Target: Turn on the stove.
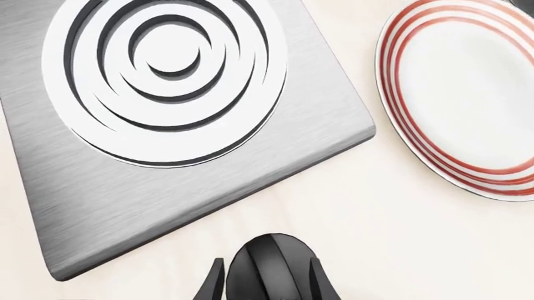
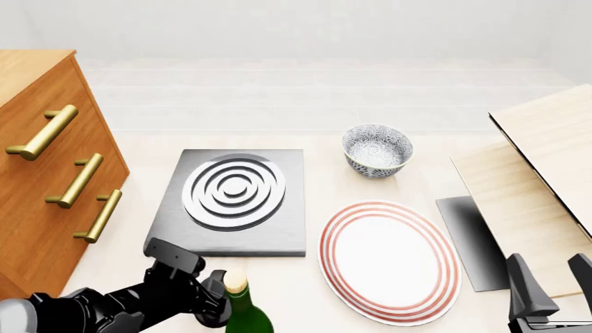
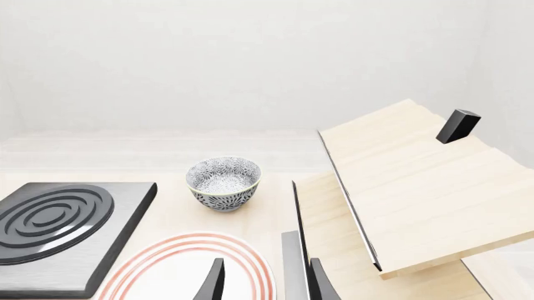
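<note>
The stove [image 2: 282, 232] is a dark grey square slab with a round burner [image 2: 233, 191] of white and grey rings, left of the table's middle. In the left wrist view the slab [image 1: 317, 131] fills the upper part, and the black round knob [image 1: 271, 259] sits just off its near edge. My left gripper [image 1: 267, 284] is open with the knob between its two fingers [image 1: 215, 284]. In the front view the knob is partly hidden behind the left gripper [image 2: 205, 300]. My right gripper [image 2: 553, 281] stands open and empty at the near right, far from the stove [image 3: 125, 206].
A green bottle [image 2: 242, 313] stands right beside the left gripper. A red-rimmed white plate [image 2: 389, 260] lies right of the stove, with a patterned bowl [image 2: 376, 149] behind it. A thin dark mat [image 2: 472, 239] and tilted wooden boards [image 2: 545, 159] are at the right. A wooden drawer cabinet [image 2: 46, 173] is at the left.
</note>
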Available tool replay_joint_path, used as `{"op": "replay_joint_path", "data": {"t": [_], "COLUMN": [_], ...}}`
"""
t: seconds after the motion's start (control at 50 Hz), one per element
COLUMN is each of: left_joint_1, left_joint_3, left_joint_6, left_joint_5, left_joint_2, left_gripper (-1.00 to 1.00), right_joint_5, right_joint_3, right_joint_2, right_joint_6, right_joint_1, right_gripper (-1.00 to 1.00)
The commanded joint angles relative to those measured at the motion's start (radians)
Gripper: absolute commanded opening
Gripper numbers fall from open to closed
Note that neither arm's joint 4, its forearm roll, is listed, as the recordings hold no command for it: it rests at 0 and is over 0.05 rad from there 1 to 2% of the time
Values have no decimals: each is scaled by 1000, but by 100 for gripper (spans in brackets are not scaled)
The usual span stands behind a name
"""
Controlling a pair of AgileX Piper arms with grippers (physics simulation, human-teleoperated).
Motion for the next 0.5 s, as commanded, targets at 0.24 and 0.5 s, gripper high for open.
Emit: {"op": "replay_joint_path", "data": {"t": [0.24, 0.5], "left_joint_1": [125, 170], "left_joint_3": [2, -1], "left_joint_6": [98, 118], "left_joint_5": [46, 64], "left_joint_2": [-64, -95], "left_gripper": [100, 100], "right_joint_5": [0, 0], "right_joint_3": [0, 0], "right_joint_2": [0, 0], "right_joint_6": [0, 0], "right_joint_1": [0, 0], "right_gripper": [100, 100]}}
